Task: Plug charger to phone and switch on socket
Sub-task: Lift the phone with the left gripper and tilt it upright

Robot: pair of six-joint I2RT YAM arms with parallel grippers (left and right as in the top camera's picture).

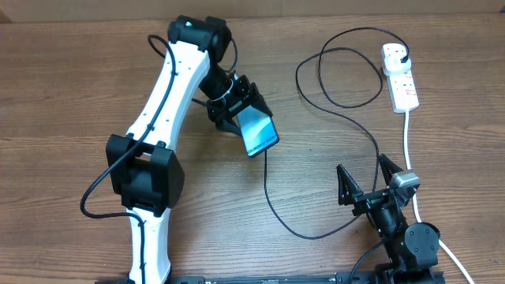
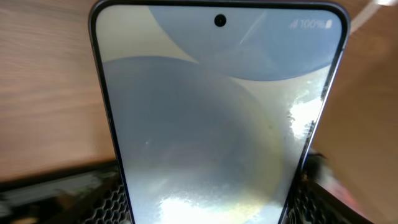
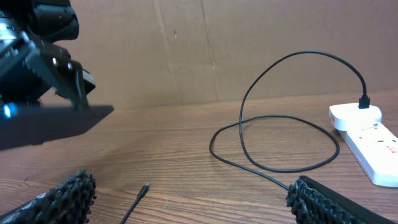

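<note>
My left gripper is shut on the phone, holding it tilted above the table, and the lit screen fills the left wrist view. The black charger cable runs from its plug in the white socket through loops across the table. Its connector tip lies loose on the wood, below the phone in the right wrist view. My right gripper is open and empty, its fingers well to the right of the tip. The socket is at the far right.
The socket's thick white lead runs down the right side past my right arm. A brown cardboard wall stands behind the table. The left arm stretches across the left half of the table.
</note>
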